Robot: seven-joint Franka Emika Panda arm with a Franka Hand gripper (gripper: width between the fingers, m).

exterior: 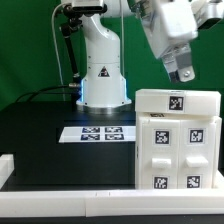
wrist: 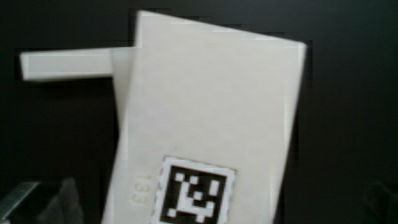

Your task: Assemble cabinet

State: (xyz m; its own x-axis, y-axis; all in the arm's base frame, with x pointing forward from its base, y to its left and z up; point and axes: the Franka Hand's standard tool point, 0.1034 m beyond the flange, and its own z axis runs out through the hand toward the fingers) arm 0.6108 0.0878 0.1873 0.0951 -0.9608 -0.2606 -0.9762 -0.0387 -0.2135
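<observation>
The cabinet (exterior: 178, 142), a large white box with several black-and-white tags on its front and top, stands at the exterior view's right near the table's front. My gripper (exterior: 183, 74) hangs in the air just above its top edge, apart from it and holding nothing. In the wrist view the cabinet's long white top face (wrist: 205, 100) with one tag (wrist: 199, 190) fills the middle. One grey fingertip (wrist: 63, 198) shows far out to the side, so the jaws stand wide open; the other finger is lost in the dark.
The marker board (exterior: 100, 132) lies flat on the black table in front of the arm's base (exterior: 102, 75). A white rail (exterior: 60, 206) runs along the front edge and another at the left (exterior: 6, 168). A short white bar (wrist: 68, 64) juts out beside the cabinet.
</observation>
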